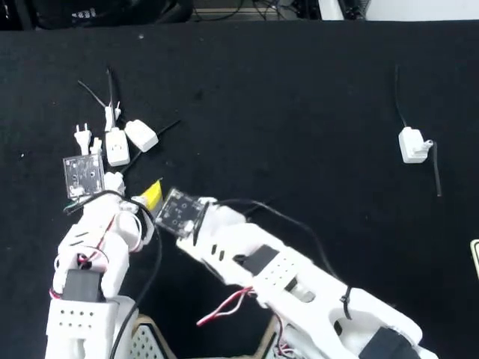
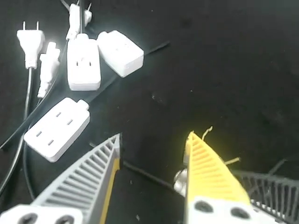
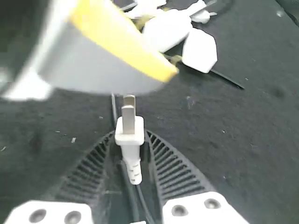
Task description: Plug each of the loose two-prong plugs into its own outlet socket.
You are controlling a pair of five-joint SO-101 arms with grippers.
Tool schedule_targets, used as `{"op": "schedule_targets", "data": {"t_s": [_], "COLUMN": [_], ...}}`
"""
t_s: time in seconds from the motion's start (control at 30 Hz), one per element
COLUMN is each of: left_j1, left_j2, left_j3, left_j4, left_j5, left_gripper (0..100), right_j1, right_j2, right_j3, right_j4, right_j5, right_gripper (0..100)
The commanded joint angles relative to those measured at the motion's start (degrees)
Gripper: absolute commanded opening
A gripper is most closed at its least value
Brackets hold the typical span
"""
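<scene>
My right gripper is shut on a white two-prong plug, whose prongs point away from the wrist and whose black cord runs back between the fingers. The yellow finger of my left gripper hangs just above those prongs. My left gripper is open and holds nothing, just above the black mat. Beyond it lie a two-socket outlet block, two smaller white outlet blocks and a loose white plug. In the high view both grippers meet near the yellow finger, below the outlet cluster.
Another white outlet block with a thin black cord lies alone at the far right. Loose black cords trail around the outlet cluster. The black mat covers the table.
</scene>
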State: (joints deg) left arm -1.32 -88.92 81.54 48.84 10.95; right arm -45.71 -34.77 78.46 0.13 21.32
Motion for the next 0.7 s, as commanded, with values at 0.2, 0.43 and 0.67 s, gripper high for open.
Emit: {"op": "schedule_targets", "data": {"t_s": [0.2,0.43,0.67], "left_j1": [4.35,4.35,4.35], "left_j2": [0.0,1.14,1.14], "left_j3": [1.01,1.01,1.1], "left_j4": [0.0,-0.26,-0.26], "left_j5": [-6.51,-6.51,-6.51], "left_gripper": [22,22,22], "right_j1": [-1.05,-1.32,-1.14], "right_j2": [-1.71,-15.43,-26.07], "right_j3": [-0.04,0.66,0.84], "right_j4": [-1.14,10.73,18.2], "right_j5": [-0.44,-0.7,-0.88], "right_gripper": [1.0,1.0,1.0]}}
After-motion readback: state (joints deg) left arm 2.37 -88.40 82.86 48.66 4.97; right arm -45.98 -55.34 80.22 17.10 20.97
